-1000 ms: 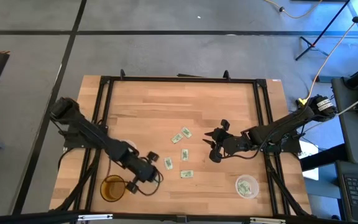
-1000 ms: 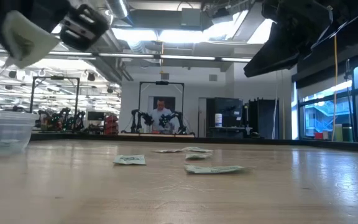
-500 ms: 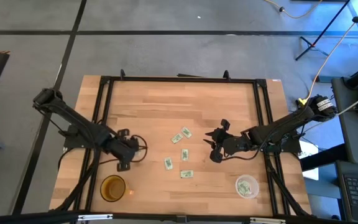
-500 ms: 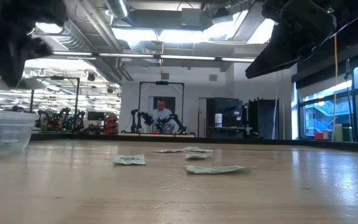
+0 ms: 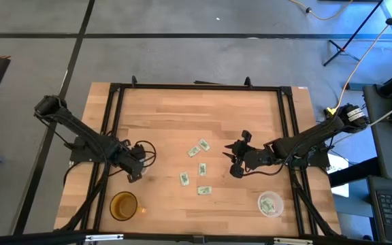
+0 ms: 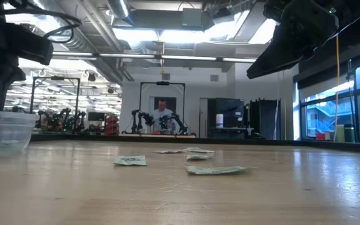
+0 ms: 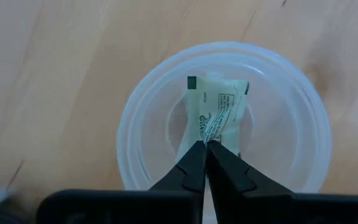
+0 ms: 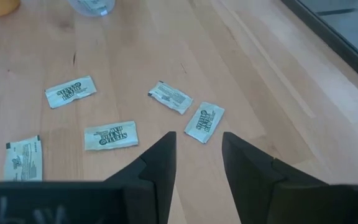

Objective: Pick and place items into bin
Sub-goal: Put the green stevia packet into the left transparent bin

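Observation:
Several pale green and white packets [image 5: 197, 148] lie flat on the wooden table, spread near its middle [image 8: 110, 135]. My left gripper [image 5: 136, 171] hangs over a clear round cup [image 7: 124, 134], shut on one packet [image 7: 219, 102]. In the low view this cup [image 6: 2, 128] stands at the left, under the arm. My right gripper [image 5: 234, 160] hovers open above the table, just right of the loose packets [image 8: 197, 140], and touches nothing. My left gripper pinches the packet between its two shut fingers at the packet's near end [image 7: 207, 132]. The fingers come from above, pointing down. The packet hangs below them over the inside of the clear cup, creased along its middle; whether its lower end touches the cup's bottom I cannot tell.
An amber cup [image 5: 123, 205] stands near the table's near-left corner. A second clear cup [image 5: 269, 203], with packets in it, stands near the near-right corner. A black frame [image 5: 196, 86] runs around the table. A person [image 6: 162, 112] sits far off in the room behind.
My left gripper has carried its packet from beside the amber cup toward the table's left and far side, and has come to hang over the clear cup. Its arm has folded back toward the left edge. The loose packets have stayed in place.

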Action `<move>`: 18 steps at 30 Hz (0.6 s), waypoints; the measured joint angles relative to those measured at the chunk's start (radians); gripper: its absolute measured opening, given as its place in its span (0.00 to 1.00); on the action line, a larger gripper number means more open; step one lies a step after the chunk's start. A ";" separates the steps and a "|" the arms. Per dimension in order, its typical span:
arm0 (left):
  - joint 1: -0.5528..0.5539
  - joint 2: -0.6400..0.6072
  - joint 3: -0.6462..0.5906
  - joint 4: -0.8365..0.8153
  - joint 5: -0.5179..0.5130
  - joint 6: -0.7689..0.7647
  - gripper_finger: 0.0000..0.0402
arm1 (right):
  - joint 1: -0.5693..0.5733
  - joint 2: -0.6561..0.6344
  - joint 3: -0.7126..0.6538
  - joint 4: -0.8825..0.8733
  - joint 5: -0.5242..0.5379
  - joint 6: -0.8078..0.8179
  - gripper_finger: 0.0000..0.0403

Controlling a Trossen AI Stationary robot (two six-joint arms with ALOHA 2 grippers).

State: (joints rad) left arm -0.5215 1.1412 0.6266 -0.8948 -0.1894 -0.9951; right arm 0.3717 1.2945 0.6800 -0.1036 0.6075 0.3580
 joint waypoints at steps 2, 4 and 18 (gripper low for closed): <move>0.000 0.000 0.000 0.004 0.000 -0.013 0.05 | 0.000 0.000 0.000 0.000 0.000 0.000 0.33; 0.000 0.000 0.000 0.004 0.000 -0.017 0.08 | 0.000 0.000 0.000 0.000 0.000 0.000 0.33; 0.008 0.000 0.118 0.156 -0.054 0.110 0.27 | 0.000 0.000 0.000 0.000 0.000 0.000 0.33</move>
State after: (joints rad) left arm -0.5137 1.1408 0.7450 -0.7390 -0.2436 -0.8856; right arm 0.3714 1.2945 0.6800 -0.1036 0.6075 0.3576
